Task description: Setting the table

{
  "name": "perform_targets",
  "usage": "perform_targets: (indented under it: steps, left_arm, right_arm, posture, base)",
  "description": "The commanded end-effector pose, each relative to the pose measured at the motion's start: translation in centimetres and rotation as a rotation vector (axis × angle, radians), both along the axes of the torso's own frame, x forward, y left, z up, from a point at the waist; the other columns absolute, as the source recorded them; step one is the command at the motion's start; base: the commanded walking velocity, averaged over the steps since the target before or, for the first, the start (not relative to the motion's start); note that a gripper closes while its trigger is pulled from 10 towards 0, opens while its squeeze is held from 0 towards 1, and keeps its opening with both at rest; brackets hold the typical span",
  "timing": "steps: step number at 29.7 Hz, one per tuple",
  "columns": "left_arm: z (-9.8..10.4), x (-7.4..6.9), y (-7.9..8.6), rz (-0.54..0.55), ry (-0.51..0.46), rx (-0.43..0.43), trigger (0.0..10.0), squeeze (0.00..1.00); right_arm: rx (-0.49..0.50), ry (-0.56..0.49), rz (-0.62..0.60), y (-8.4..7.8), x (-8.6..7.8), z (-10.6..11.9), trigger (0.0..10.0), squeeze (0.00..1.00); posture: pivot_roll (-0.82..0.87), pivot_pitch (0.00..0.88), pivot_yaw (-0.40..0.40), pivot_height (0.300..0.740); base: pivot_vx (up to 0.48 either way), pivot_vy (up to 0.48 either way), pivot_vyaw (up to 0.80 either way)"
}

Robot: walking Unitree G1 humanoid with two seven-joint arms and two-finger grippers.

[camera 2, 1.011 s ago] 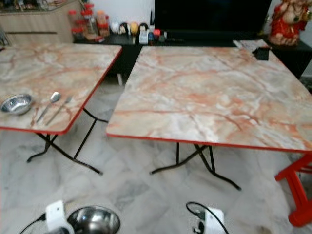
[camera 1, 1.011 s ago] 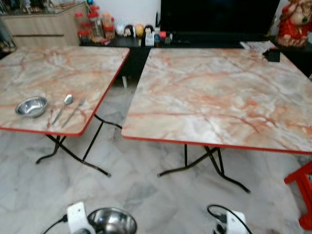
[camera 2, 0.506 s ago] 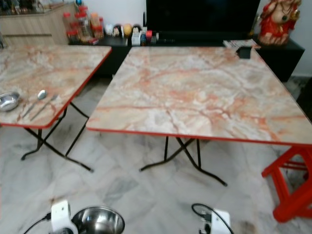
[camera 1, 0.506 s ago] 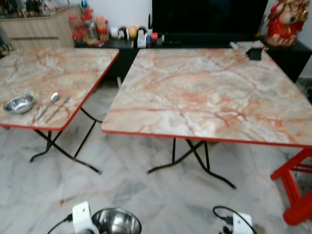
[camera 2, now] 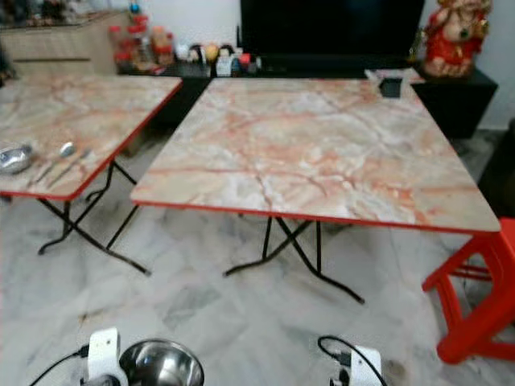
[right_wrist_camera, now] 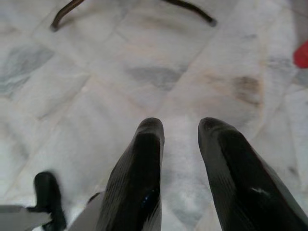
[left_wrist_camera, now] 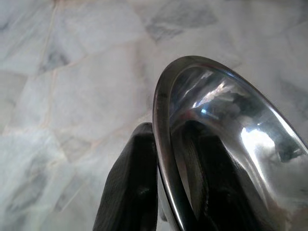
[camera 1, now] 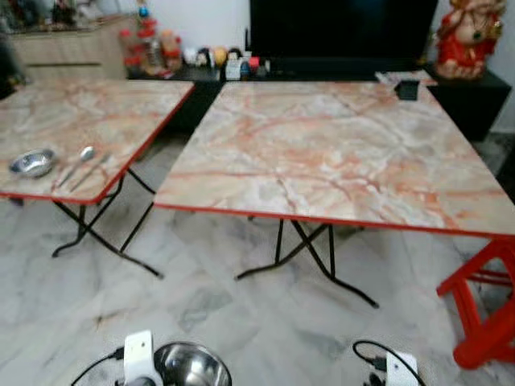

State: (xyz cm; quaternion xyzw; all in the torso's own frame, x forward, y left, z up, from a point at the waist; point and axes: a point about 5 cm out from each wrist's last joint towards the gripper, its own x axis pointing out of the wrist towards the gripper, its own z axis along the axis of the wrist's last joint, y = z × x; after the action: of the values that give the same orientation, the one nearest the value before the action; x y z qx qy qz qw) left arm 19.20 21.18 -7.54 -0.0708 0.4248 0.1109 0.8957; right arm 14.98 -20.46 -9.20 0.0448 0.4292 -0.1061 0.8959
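Your left gripper (left_wrist_camera: 166,192) was closed on the rim of a steel bowl (camera 1: 191,366): one black finger (left_wrist_camera: 130,187) was outside the wall and the other one inside, so the rim was pinched between them. You held this bowl low, above the marble floor (camera 1: 241,322) and in front of the tables, with its mouth facing up in the head views.

On the left stood a folding table (camera 1: 121,104) with a marble pattern top and a red edge. Near its front edge lay a second small steel bowl (camera 1: 33,162), and just to the right of it a spoon (camera 1: 78,163) and a fork (camera 1: 95,170), side by side and apart from the bowl.

In the middle and toward the right stood a larger table (camera 1: 338,153) of the same pattern, with crossed black legs (camera 1: 306,257) under it. At its far right corner there was a small dark object (camera 1: 407,89); I could not tell what it was. Behind both tables ran a low dark cabinet (camera 1: 451,96) with small bottles and jars (camera 1: 153,44), a big black screen (camera 1: 338,32) and a red figure (camera 1: 467,36).

A red plastic stool (camera 1: 483,305) stood by the front right corner of the larger table.

Your right gripper (right_wrist_camera: 180,127) hung low over the floor on the right, with its two black fingers (right_wrist_camera: 139,183) apart and nothing between them.
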Motion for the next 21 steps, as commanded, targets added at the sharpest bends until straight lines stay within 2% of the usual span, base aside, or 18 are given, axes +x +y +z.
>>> perform_targets:
  steps: [1, 3, 21]
  left_arm:
    - [0.07, -0.02, 0.48, -0.011, 0.01, 0.025, 10.0, 0.0]
    - [0.08, -0.01, 0.47, -0.012, 0.009, 0.026, 10.0, 0.0]
    - [0.08, -0.15, 0.73, 0.001, 0.0, 0.019, 10.0, 0.0]
  right_arm:
    - [0.016, -0.002, -0.011, 0.38, 0.24, 0.01, 10.0, 0.0]
    - [0.018, 0.001, -0.009, 0.41, 0.21, -0.01, 10.0, 0.0]
    - [0.017, 0.004, 0.014, 0.66, 0.17, -0.06, 10.0, 0.0]
  posture:
    - [-0.06, 0.0, 0.01, 0.74]
    - [-0.06, 0.0, 0.011, 0.74]
    - [-0.05, 0.0, 0.01, 0.74]
  base:
    - [0.307, 0.0, -0.46]
    - [0.343, 0.0, -0.53]
    - [0.377, 0.0, 0.0]
